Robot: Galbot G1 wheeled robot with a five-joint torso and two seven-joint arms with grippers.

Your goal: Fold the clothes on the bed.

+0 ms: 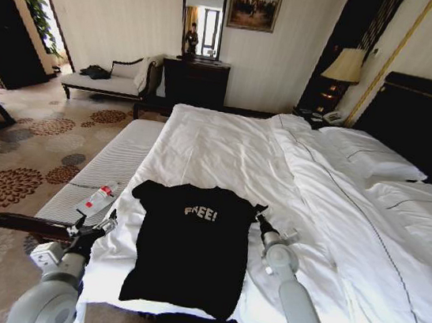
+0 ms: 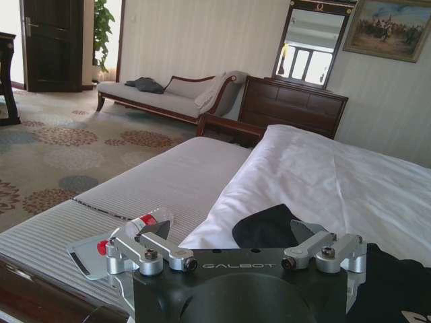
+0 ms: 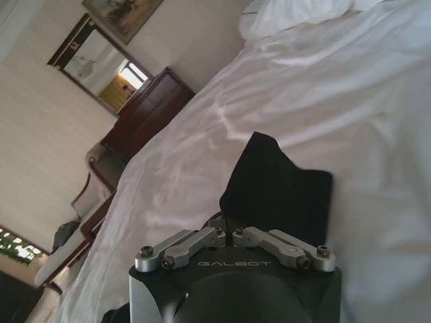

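The black T-shirt lies flat at the lower middle, on the bed. The left gripper is spread by one sleeve. The right gripper pinches the other sleeve. Folding is starting; next, probably lift that sleeve inward.

Pale striped walls; floral-patterned carpet. Dark dresser under a framed mirror — painting beside it. Chaise along the wall — bedside lamp lit.

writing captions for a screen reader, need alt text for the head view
A black T-shirt lettered "FREE!" lies flat on a white bed, the left gripper and right gripper at its sleeves. A plastic bottle rests on a striped bench.
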